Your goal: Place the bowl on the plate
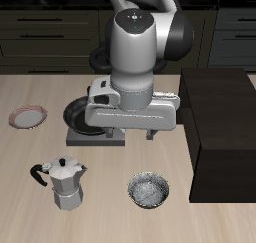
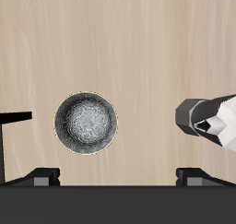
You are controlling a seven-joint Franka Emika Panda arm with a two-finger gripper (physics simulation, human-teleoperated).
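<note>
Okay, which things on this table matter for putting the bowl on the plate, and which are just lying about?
Job:
bowl, near the front edge
plate, farther back, apart from the bowl

Lying about:
frying pan on its burner
moka pot
dark box

Bowl (image 1: 149,191) — thin yellow rim, speckled grey-white glossy inside. Plate (image 1: 27,117) — pink-red rim, pale centre. Moka pot (image 1: 66,183): silver-grey, black handle. Frying pan (image 1: 82,114): black. Desk (image 1: 110,202): pale wood grain. My arm (image 1: 140,47): white and grey.
</note>
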